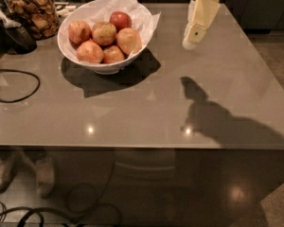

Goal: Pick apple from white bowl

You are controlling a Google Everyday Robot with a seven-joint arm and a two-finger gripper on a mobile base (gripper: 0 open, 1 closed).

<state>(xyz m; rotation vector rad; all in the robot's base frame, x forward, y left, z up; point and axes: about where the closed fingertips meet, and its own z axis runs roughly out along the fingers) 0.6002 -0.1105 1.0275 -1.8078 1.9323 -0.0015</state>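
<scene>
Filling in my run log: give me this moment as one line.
phase: pre-grasp | gripper: above table, right of white bowl, apart from it | apple: in bowl, untouched | grasp: not yet

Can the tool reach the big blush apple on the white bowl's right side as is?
Probably yes: the tool hangs right of the white bowl; the apple sits uncovered on that side, only raised paper lining between.
</scene>
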